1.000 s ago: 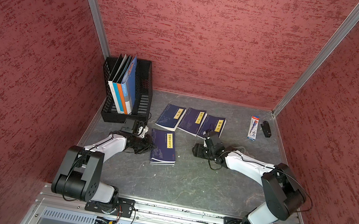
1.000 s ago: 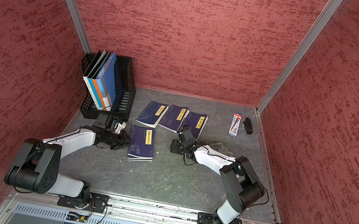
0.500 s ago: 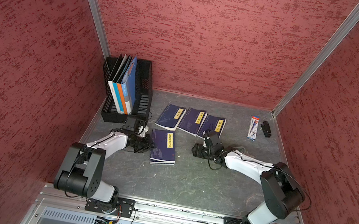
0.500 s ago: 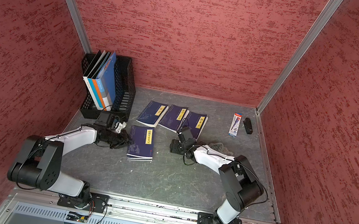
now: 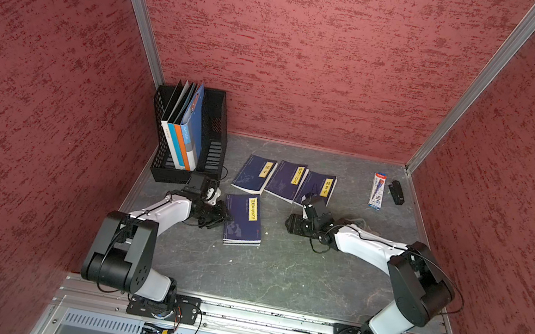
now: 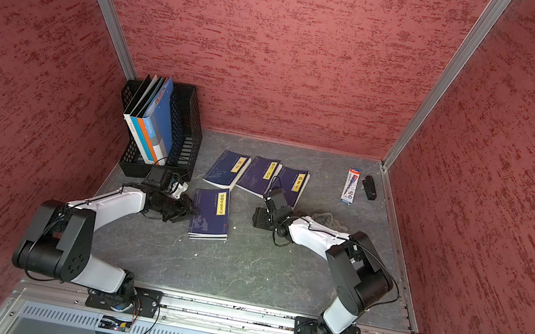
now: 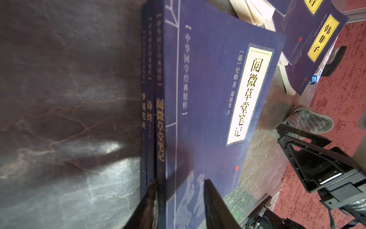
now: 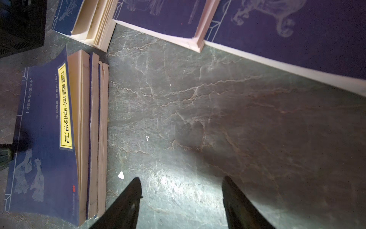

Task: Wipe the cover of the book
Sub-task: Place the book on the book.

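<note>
A stack of dark blue books (image 5: pixel 243 219) lies on the table, and the top cover (image 7: pixel 210 89) has a yellow title label. My left gripper (image 5: pixel 225 218) is at the stack's spine side. In the left wrist view its jaws (image 7: pixel 180 181) stand apart. One finger is beside the spine and the other is over the cover's edge. My right gripper (image 5: pixel 288 223) is open and empty, low over bare table to the right of the stack, as the right wrist view (image 8: pixel 181 179) shows. A grey cloth (image 7: pixel 309 121) lies bunched behind the right arm.
Three more blue books (image 5: pixel 286 181) lie in a row at the back. A black file basket (image 5: pixel 213 136) with folders stands at the back left, near the left arm. A pen packet (image 5: pixel 377 191) and a small black object (image 5: pixel 396 192) lie at the back right.
The left gripper's jaws have spread apart at the stack's spine edge, and the arm has hardly shifted. The right arm has not moved.
</note>
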Robot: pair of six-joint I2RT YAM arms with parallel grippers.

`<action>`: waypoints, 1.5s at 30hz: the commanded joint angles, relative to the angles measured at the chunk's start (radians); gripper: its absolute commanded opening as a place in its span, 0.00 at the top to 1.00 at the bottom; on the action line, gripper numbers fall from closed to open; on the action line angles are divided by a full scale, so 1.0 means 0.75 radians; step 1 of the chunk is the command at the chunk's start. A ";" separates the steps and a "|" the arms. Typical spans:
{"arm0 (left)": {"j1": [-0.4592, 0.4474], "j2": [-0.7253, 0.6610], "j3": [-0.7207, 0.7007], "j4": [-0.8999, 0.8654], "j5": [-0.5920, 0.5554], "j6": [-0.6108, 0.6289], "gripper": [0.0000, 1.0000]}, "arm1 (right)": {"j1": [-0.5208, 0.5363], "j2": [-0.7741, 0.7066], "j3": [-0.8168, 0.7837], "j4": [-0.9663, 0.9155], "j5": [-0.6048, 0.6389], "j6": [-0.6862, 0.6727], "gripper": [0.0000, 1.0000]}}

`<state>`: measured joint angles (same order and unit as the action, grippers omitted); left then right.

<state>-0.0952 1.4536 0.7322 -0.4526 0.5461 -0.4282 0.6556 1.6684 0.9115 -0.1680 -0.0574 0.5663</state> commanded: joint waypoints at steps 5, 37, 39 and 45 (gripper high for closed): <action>-0.007 0.003 0.032 -0.013 -0.021 0.033 0.55 | 0.007 0.004 -0.002 0.027 -0.018 -0.011 0.35; -0.223 -0.059 0.307 -0.178 -0.293 0.097 0.20 | -0.203 -0.150 0.135 -0.158 0.112 -0.146 0.33; -0.253 -0.041 0.345 -0.154 -0.295 0.089 0.20 | -0.271 -0.155 0.156 -0.163 0.106 -0.167 0.33; -0.342 0.072 0.475 -0.048 -0.286 0.072 0.19 | -0.433 -0.054 0.247 -0.172 0.118 -0.225 0.43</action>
<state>-0.3256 1.4689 1.0554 -0.5426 0.3397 -0.3771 0.3595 1.5894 1.0618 -0.2745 0.0048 0.4381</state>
